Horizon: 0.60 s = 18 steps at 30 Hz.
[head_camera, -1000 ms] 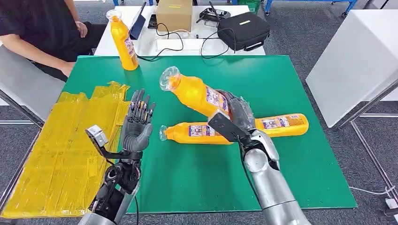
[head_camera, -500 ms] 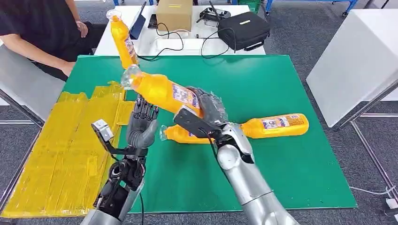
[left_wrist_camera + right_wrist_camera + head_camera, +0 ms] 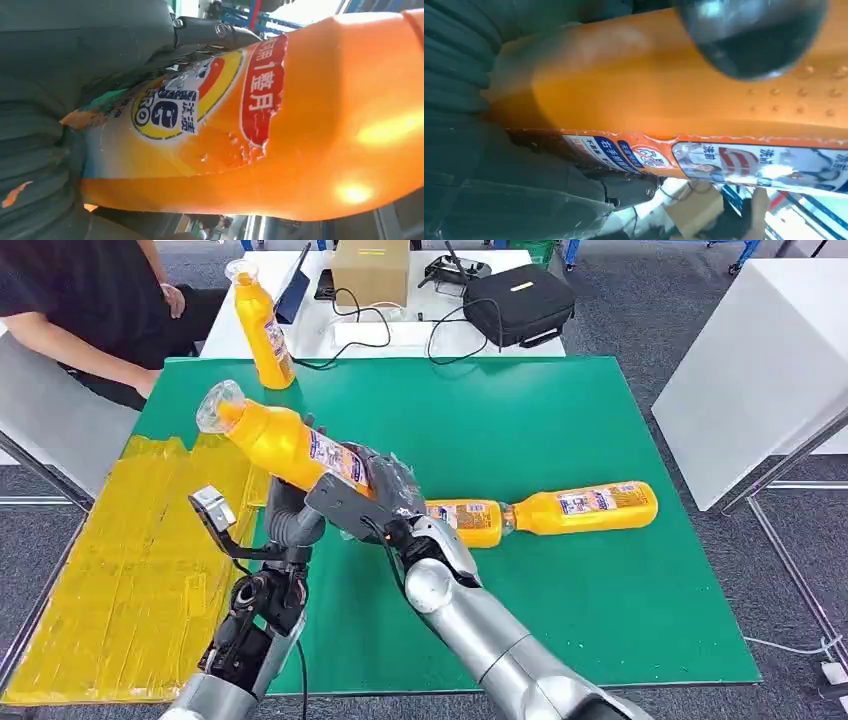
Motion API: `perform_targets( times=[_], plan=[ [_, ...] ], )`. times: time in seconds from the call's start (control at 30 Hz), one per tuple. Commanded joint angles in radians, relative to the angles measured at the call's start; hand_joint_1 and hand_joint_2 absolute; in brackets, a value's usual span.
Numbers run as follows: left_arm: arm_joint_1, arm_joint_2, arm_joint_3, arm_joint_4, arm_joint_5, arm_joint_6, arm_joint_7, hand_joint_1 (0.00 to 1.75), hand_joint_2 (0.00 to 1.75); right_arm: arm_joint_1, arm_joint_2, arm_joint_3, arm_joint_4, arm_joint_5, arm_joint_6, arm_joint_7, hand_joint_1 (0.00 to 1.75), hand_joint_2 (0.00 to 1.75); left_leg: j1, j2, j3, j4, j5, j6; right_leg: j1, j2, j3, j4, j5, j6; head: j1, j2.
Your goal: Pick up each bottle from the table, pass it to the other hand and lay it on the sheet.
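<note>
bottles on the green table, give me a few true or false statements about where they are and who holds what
1. The right hand holds an orange bottle above the table. True.
2. That bottle's cap end points toward the black bag. False: it points toward the yellow sheet.
3. One bottle stands upright at the far edge of the green table. True.
4. No bottles lie on the table. False: at least one lies flat.
5. The left hand is close under the held bottle. True.
</note>
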Motion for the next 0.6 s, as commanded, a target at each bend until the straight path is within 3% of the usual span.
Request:
perform_targets(
  times=[0.03,0.3,0.6],
  plan=[
    [-0.046,0.017,0.014,0.076,-0.002,-0.016,-0.004,0.0,1.75,-0.055,-0.017,0.331,0.131,-0.077,-0.023,0.034,1.75,1.75,0.0,-0.001,0.005,-0.001,-0.002,0.001,0.0,0.001,0.005,0.0,-0.002,-0.004,0.0,0.0],
    [-0.046,0.005,0.029,0.052,-0.003,0.02,0.016,0.0,1.75,-0.061,-0.017,0.425,0.124,-0.12,-0.014,0.06,1.75,1.75,0.0,-0.003,0.003,0.0,-0.001,0.001,0.001,-0.001,0.003,0.0,-0.002,-0.003,0.0,0.0],
    [-0.061,0.002,0.043,0.069,0.0,0.044,0.016,0.0,1.75,-0.067,-0.017,0.443,0.129,-0.133,-0.022,0.059,1.75,1.75,0.001,-0.003,0.0,0.0,0.0,0.0,0.001,-0.002,0.0,-0.001,-0.001,-0.002,0.0,0.0]
  ],
)
